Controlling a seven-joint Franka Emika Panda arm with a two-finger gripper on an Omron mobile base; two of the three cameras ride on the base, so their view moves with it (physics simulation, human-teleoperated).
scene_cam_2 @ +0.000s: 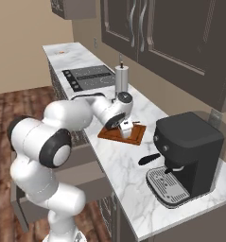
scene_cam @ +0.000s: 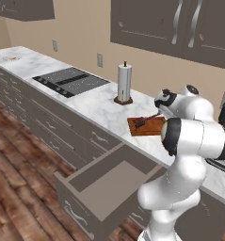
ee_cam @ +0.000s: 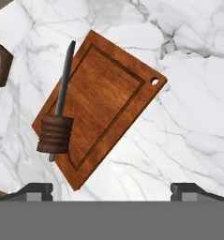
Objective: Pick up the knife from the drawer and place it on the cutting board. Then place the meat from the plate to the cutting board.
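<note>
The reddish-brown cutting board (ee_cam: 106, 105) lies on the marble counter. The knife (ee_cam: 57, 131) rests along the board's left side in the hand view, its thin grey blade seen edge-on and its dark brown handle near the lower corner. My gripper (ee_cam: 112, 191) hovers above the board, open and holding nothing. From the right base view the gripper (scene_cam_2: 126, 128) hangs just over the board (scene_cam_2: 133, 137). The board (scene_cam: 152, 126) carries the knife (scene_cam: 143, 122) in the left base view too. The drawer (scene_cam: 76, 202) stands pulled out below the counter. Far left on the counter, the small orange meat (scene_cam: 12, 58) sits on the pale plate (scene_cam: 7, 59).
A paper towel roll (scene_cam: 124, 82) on a wooden stand is just behind the board. A black cooktop (scene_cam: 70, 81) is set into the counter further left. A black coffee machine (scene_cam_2: 187, 153) stands right of the board. Dark wall cabinets (scene_cam: 175, 23) hang overhead.
</note>
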